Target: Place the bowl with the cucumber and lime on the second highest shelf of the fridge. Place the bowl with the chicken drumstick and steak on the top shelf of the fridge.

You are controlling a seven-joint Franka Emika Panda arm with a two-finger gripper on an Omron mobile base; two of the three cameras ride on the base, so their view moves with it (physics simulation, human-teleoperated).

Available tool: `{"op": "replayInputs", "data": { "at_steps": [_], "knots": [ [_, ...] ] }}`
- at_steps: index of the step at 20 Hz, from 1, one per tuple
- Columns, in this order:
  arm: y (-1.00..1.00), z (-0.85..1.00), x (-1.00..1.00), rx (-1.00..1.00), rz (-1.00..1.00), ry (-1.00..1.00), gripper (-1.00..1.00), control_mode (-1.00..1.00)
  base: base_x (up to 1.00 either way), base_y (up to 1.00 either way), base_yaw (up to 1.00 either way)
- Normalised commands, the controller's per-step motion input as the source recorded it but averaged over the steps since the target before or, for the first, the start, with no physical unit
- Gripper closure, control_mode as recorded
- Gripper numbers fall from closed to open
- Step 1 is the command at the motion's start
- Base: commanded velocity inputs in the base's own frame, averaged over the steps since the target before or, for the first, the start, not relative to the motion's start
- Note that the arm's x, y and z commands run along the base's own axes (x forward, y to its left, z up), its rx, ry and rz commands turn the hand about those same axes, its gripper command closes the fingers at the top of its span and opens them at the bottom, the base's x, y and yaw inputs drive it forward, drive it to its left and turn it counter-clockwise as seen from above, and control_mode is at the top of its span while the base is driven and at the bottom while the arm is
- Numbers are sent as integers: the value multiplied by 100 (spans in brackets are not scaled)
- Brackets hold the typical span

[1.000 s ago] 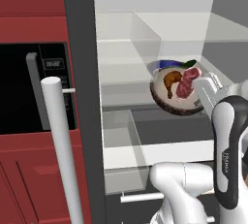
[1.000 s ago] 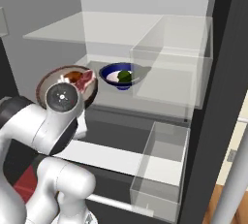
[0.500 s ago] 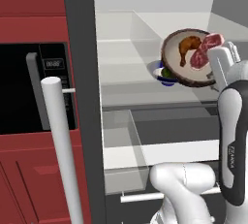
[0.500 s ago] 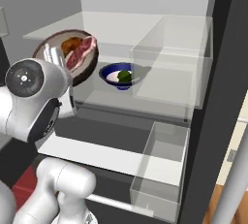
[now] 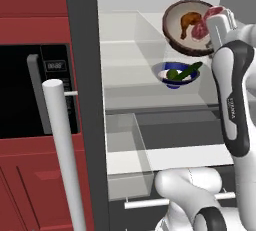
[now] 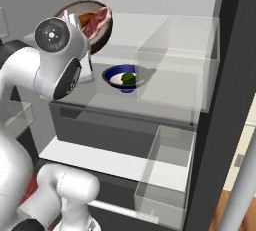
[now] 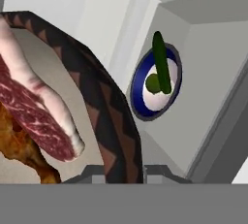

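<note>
- Brown wooden bowl (image 5: 189,29), upper right of the left base view: raised and tipped so its pale inside faces the camera, in front of the open fridge (image 5: 150,100), above the level of the blue bowl.
- Steak (image 7: 36,111), left of the hand view: pinkish-red slab with a pale edge, lying against the wooden bowl's inside, its far end at the rim.
- Chicken drumstick (image 5: 188,22): orange-brown piece just beside the steak, inside the same bowl.
- Pincer (image 7: 125,169), bottom centre of the hand view: pressed onto the wooden bowl's dark patterned rim, which runs down between the two tips.
- Blue bowl (image 6: 123,78), centre of the right base view: upright on a glass shelf (image 6: 110,100), white inside, dark blue outside.
- Cucumber (image 5: 187,71): dark green stick leaning in the blue bowl, one end over the rim.
- Lime (image 6: 128,78): small green ball in the blue bowl, touching the cucumber.
- Top shelf of the fridge (image 5: 130,27): clear glass plate above the blue bowl's shelf.
- Clear drawer (image 6: 167,175), lower right of the right base view.
- Silver bar handle (image 5: 62,150), lower left of the left base view.
- Black oven (image 5: 30,90), left of the left base view, set in red cabinetry.
</note>
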Motion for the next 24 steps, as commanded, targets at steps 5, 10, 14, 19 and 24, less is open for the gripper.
{"op": "replayInputs", "data": {
  "at_steps": [5,10,14,19,24],
  "knots": [
    [-20,0,100,0,-2,1,100,-100,0,0,0],
    [-23,0,100,0,-3,1,100,-100,0,0,0],
    [-16,0,100,0,-6,0,100,-100,0,0,0],
    [-3,2,91,0,-12,3,100,-100,0,0,0],
    [0,7,24,0,-8,1,-100,-100,0,0,0]
  ]
}}
